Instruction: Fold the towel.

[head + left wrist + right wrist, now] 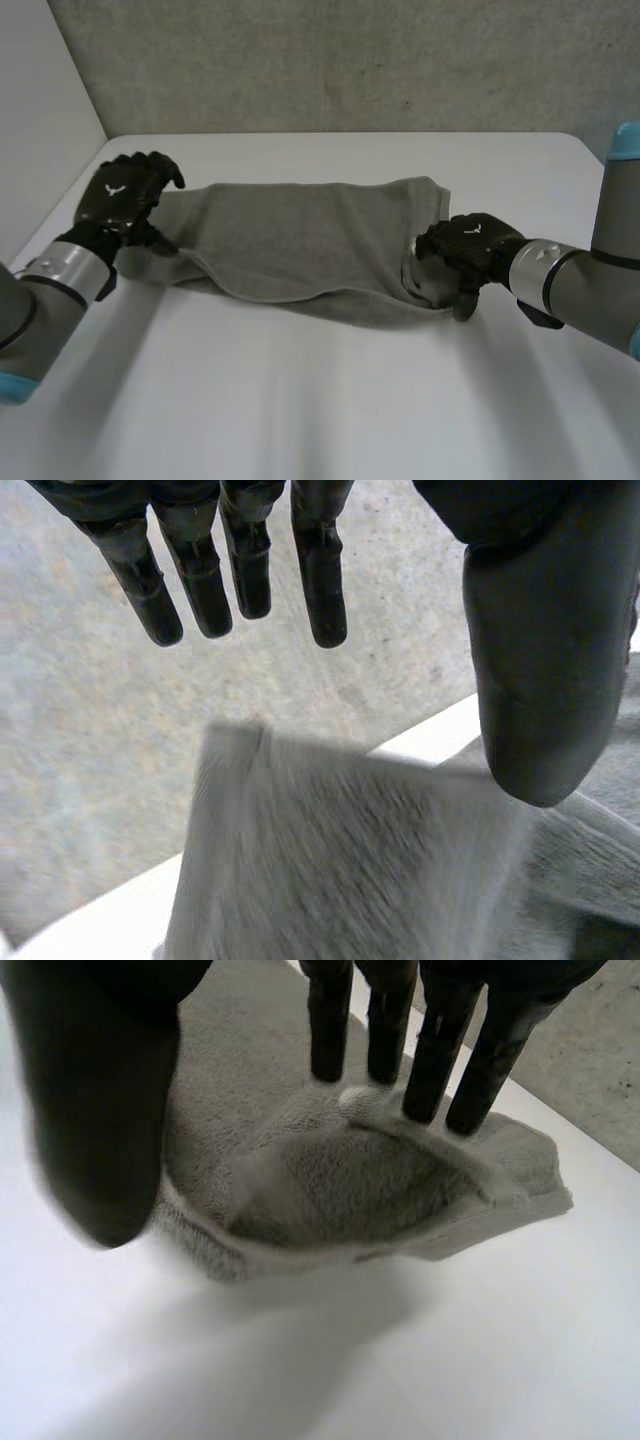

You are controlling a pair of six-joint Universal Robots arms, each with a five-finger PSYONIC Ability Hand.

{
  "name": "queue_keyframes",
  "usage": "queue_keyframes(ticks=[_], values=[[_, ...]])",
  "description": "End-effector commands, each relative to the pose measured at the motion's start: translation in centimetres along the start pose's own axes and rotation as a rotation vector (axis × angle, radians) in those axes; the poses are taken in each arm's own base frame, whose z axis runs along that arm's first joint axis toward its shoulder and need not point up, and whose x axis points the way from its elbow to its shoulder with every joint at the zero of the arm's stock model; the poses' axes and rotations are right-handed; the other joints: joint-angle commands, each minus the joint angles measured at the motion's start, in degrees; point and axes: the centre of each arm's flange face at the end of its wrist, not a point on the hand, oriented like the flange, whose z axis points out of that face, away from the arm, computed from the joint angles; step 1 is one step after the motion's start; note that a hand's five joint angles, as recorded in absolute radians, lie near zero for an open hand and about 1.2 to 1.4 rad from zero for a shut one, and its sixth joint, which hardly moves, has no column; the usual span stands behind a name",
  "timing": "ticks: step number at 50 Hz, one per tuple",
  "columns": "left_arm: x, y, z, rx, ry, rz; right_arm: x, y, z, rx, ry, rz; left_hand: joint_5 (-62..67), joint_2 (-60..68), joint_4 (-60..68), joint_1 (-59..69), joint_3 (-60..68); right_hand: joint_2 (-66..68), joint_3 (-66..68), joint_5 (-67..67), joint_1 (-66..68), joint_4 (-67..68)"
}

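Note:
A grey towel (pixel 300 240), folded into a long band, lies across the white table (pixel 300 400). My left hand (pixel 122 195) is at the towel's left end, slightly above it. In the left wrist view its fingers (pixel 320 590) are straight and its thumb (pixel 545 680) stands apart, with the towel (pixel 350 860) below them and not held. My right hand (pixel 468 245) is at the towel's right end. In the right wrist view its fingers (pixel 430 1050) are straight with their tips at the bunched end of the towel (pixel 350 1190), the thumb (pixel 100 1110) close by its edge.
A grey wall (pixel 330 60) runs behind the table's far edge. Bare white tabletop stretches from the towel to the near side, and a strip of it lies between the towel and the far edge.

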Motion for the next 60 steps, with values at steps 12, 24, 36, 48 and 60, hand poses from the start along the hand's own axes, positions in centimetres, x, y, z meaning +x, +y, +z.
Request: queue_keyframes(ticks=[12, 24, 36, 48, 60], values=[[1.1, -3.9, -2.2, -0.046, 0.032, 0.006, 0.8, -2.0, -1.8, 0.083, 0.075, -0.029, -3.3, -4.8, -5.4, -4.6, -5.1, -9.5, -8.8, -7.3, -9.9, -9.1], [3.4, 0.0, -5.2, -0.384, 0.096, -0.054, 0.4, 1.6, -2.0, 0.006, 0.126, -0.103, -2.1, -3.7, -4.2, -3.4, -3.9, -9.5, -8.8, -7.3, -9.9, -9.1], [4.2, 2.5, -8.2, -0.527, 0.015, 0.013, -0.2, 3.3, -2.8, 0.023, 0.152, -0.215, -1.8, -3.3, -3.9, -3.1, -3.5, -9.5, -8.8, -7.3, -9.9, -9.1], [5.4, 4.8, -6.6, -0.510, 0.026, 0.049, -0.1, 3.4, -2.7, 0.025, 0.155, -0.218, 3.4, 1.9, 1.3, 2.1, 1.7, -9.5, -8.8, -7.3, -9.9, -9.1], [4.5, 6.4, -4.2, -0.529, -0.034, 0.069, 0.0, 3.5, -2.7, 0.027, 0.158, -0.216, 2.9, 1.4, 0.8, 1.6, 1.2, -9.5, -8.8, -7.3, -9.9, -9.1]])
